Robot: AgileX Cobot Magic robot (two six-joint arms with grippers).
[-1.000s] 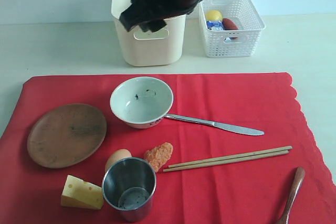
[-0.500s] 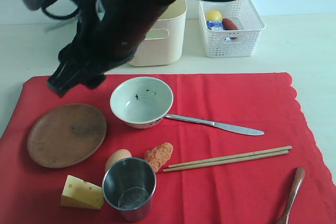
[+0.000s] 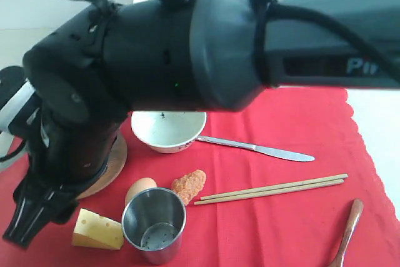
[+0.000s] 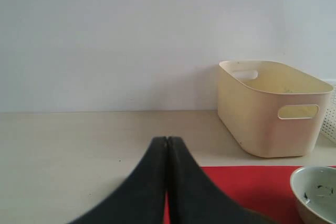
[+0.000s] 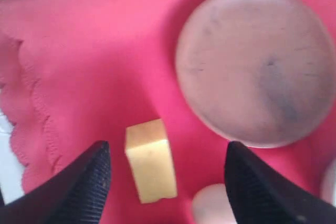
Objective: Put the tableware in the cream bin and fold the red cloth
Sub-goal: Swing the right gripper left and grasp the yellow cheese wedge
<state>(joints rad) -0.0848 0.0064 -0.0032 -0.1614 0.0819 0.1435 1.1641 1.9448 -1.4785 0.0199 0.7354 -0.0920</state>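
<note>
Pale worktop, red cloth spread flat. Right gripper, jaws wide and empty, has swung from over the cream bin to above cheese wedge beside wooden plate; plate likely next. Left gripper closed, empty.

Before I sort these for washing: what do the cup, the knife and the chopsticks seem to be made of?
Cup: likely steel, brushed grey wall with dull reflections. Knife: metal, probably steel, polished, bright glint along the blade. Chopsticks: pale wood or bamboo, matte, no shine; which one I cannot tell.
</note>
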